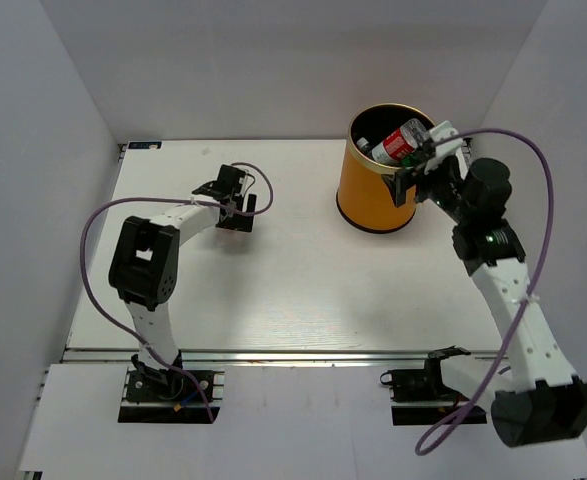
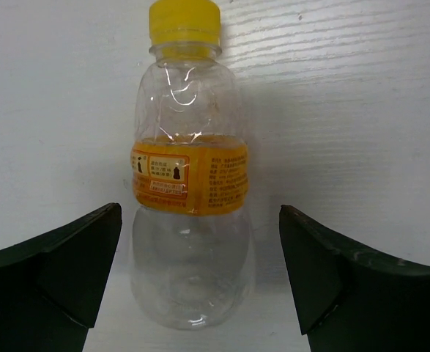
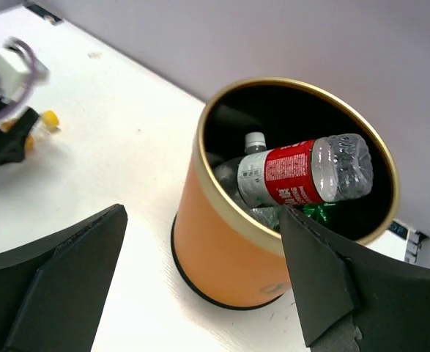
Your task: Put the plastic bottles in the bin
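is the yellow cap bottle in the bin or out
Out: the yellow-capped bottle lies on the table within the open left end effector, far from the bin.

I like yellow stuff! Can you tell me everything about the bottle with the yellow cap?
The yellow-capped bottle is small, clear plastic and looks empty. It has a yellow screw cap, a pinched waist wrapped in an orange label with tiny print, and a rounder bottom half. It seems to lie on the white table, cap pointing away, between the left gripper's open fingers, which do not touch it.
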Controlling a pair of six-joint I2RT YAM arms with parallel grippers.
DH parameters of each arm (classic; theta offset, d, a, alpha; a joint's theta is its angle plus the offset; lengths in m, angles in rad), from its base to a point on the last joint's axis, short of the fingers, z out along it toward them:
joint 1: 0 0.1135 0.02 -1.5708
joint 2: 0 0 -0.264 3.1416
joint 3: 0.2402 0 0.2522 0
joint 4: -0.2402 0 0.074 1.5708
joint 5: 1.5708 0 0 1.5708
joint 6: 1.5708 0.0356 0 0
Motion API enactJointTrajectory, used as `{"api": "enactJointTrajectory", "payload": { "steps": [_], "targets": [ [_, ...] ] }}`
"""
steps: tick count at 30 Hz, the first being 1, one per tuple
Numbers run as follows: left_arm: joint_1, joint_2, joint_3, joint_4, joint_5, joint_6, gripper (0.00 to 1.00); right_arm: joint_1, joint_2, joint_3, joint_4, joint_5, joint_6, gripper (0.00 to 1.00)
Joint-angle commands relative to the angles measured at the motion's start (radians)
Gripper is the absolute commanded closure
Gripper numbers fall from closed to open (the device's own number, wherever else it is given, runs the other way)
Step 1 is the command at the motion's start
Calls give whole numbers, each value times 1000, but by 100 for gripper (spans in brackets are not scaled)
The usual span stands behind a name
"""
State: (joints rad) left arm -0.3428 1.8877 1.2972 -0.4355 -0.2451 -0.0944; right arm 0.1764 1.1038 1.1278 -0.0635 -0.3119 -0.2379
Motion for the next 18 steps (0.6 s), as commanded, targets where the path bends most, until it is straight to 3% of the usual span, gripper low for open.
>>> {"api": "enactJointTrajectory", "payload": {
  "steps": [1, 4, 5, 9, 11, 12, 14, 15, 16, 17, 18],
  "targets": [
    [5, 7, 39, -46, 0, -24, 3, -8, -132, -66, 1, -59, 17, 10],
    [5, 17, 24, -55, 9, -33, 18, -11, -209, -129, -27, -67, 9, 10],
    [5, 17, 24, -55, 27, -33, 37, -9, -255, -150, -36, -76, 6, 10],
    [-8, -39, 45, -77, 52, -42, 90, -11, -329, -204, -68, -75, 2, 11],
    [-21, -70, 80, -107, 111, -51, 100, -12, -363, -214, -97, -73, -3, 13],
    [-21, -85, 127, -117, 144, -51, 100, -11, -370, -217, -107, -70, -6, 14],
    [-50, -149, 196, -117, 228, -62, 100, -14, -398, -226, -143, -44, -3, 33],
    [-61, -169, 224, -106, 263, -73, 100, -14, -412, -229, -153, -29, 5, 49],
    [-82, -185, 253, -106, 300, -73, 100, -12, -421, -237, -166, 12, 11, 89],
    [-93, -199, 317, -89, 370, -82, 100, -12, -426, -246, -180, 29, 18, 100],
    [-104, -208, 350, -62, 412, -82, 100, -14, -450, -250, -186, 45, 25, 100]
  ]
}}
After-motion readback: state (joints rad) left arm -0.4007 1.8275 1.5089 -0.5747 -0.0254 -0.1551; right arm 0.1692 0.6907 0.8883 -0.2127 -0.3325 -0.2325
